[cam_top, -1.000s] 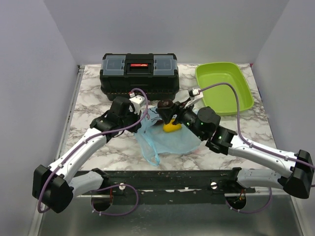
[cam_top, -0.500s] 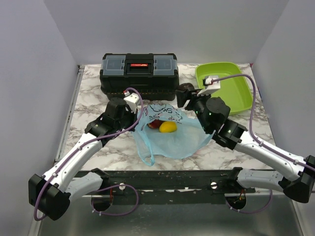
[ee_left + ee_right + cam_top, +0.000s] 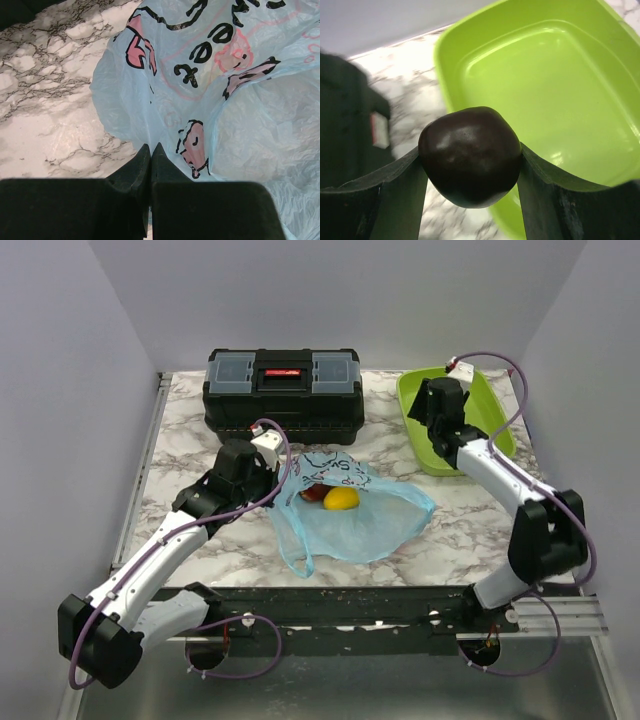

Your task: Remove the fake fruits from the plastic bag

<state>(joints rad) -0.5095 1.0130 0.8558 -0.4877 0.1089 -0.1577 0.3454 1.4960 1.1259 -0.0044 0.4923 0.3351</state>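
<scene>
Only the right wrist view is showing the dark purple fruit (image 3: 470,150), sitting squeezed between the right gripper (image 3: 470,167) fingers over the green tray (image 3: 545,90) edge. The top view is showing a yellow fruit (image 3: 342,499) and a red fruit (image 3: 314,493) lying inside the plastic bag (image 3: 350,530). The left gripper (image 3: 151,150) is pinching the bag's rim.

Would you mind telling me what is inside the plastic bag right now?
A yellow-orange fruit and a dark red fruit show at the mouth of the plastic bag; anything deeper is hidden by its crumpled film.
</scene>
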